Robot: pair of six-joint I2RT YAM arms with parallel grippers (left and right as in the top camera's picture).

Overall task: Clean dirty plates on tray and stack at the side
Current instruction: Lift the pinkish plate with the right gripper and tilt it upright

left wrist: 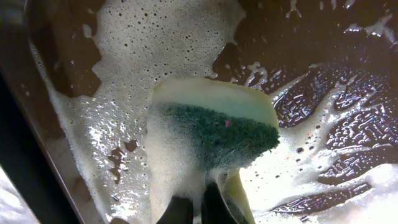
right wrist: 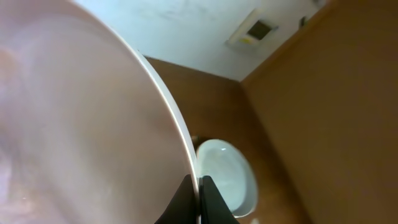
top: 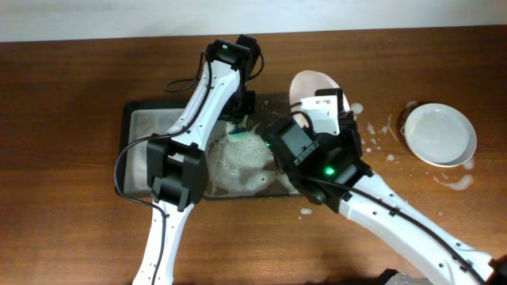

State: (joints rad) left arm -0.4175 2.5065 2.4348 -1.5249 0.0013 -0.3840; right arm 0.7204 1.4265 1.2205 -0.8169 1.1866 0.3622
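One plate [top: 309, 83], tilted over the tray's [top: 139, 119] right end, is pinched at the rim by the right gripper [right wrist: 196, 202]; the sponge [left wrist: 211, 130] is clamped by the left gripper [left wrist: 198, 211] on the foam [left wrist: 124, 93] (another plate [top: 438, 133] lies aside); the green face is best pressed flat, the rim held firm

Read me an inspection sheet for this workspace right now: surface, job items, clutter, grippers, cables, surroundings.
Surface: wooden table, with foam splashes on its right side.
Job's things: tray covered in suds; held plate tilted up over the tray's right end; second plate flat on the table to the right; no third plate seen.
Clutter: nothing seen.
Grippers: left gripper shut on the sponge over the suds; right gripper shut on the held plate's rim.
Cables: black cable loops beside the left arm, over the tray's left edge.
Surroundings: a pale white strip seen beyond the table's back edge from overhead.
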